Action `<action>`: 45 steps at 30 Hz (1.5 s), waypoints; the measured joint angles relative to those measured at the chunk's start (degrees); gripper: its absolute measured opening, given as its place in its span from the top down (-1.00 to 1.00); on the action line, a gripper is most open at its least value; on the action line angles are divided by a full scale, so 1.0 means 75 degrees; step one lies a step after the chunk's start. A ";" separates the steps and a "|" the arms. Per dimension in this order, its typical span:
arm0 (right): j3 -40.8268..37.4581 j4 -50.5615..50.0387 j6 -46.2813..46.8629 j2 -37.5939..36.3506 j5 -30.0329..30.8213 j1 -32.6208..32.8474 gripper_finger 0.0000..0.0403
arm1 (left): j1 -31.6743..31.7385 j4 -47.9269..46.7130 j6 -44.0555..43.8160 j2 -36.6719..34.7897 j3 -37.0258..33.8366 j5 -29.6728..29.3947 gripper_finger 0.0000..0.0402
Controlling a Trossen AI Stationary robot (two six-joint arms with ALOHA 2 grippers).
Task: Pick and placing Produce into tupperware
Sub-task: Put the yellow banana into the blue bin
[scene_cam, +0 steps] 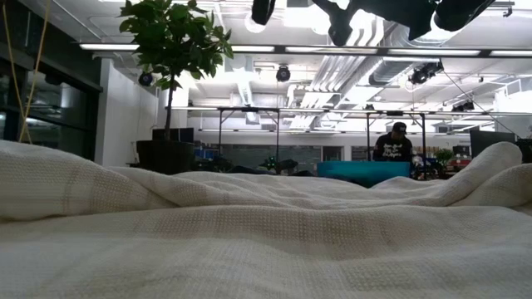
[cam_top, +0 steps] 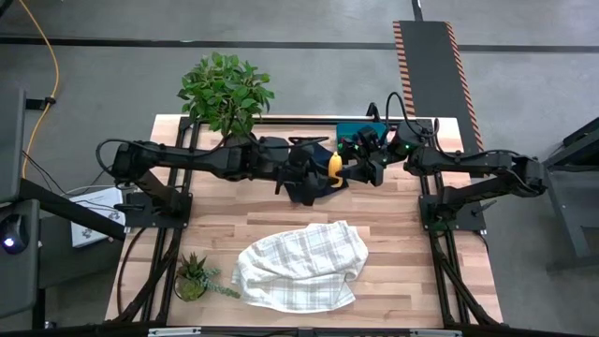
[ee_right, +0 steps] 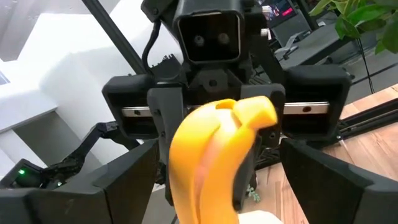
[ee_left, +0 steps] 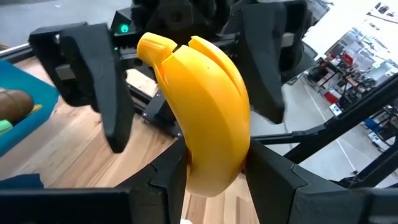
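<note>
The left gripper [ee_left: 214, 174] is clamping the banana [ee_left: 202, 106] by its lower end and holding it upright in the air just beside the box [cam_top: 360, 129], and this is looking like a mid-air handover. The right gripper [ee_right: 217, 186] is facing it with its jaws spread wide, one finger on either side of the banana [ee_right: 208, 162] and not yet pressing on it. From above, both grippers are meeting just in front of the box, with the banana [cam_top: 335, 166] showing as a yellow sliver between them. The next move, by my reckoning, is calling for the right jaws to close on the fruit before the left ones let go, then a short carry over the box wall. The banana is looking smooth, glossy and bright yellow, a moulded toy with peel seams running to a stubby tip, so a slippery grip is a fair worry. The box [ee_left: 18, 112] is already holding a brown piece [ee_left: 13, 101] and a bit of green [ee_left: 5, 126]. A checked cloth [cam_top: 299, 265] is lying well in front of the box.
</note>
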 joint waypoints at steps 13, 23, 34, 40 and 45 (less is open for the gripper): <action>0.0000 -0.0010 -0.0026 0.0000 0.0000 0.0000 -0.42 | 0.0000 -0.0014 0.0012 0.0037 0.0003 0.0002 0.33; -0.0006 -0.0042 -0.0008 0.0004 0.0012 0.0000 -0.18 | 0.0034 0.0107 -0.0143 0.0354 0.0003 0.0211 0.33; -0.0003 -0.0068 -0.0008 0.0000 0.0004 -0.0003 0.16 | 0.0035 0.0142 -0.0086 0.0399 0.0000 0.0350 0.33; -0.0003 -0.0068 0.0027 -0.0003 -0.0006 -0.0001 0.33 | 0.0032 0.0139 -0.0010 0.0399 0.0000 0.0350 0.33; -0.0003 -0.0059 0.0030 -0.0003 -0.0006 0.0000 0.38 | 0.0035 0.0134 0.0134 0.0387 0.0000 0.0347 0.33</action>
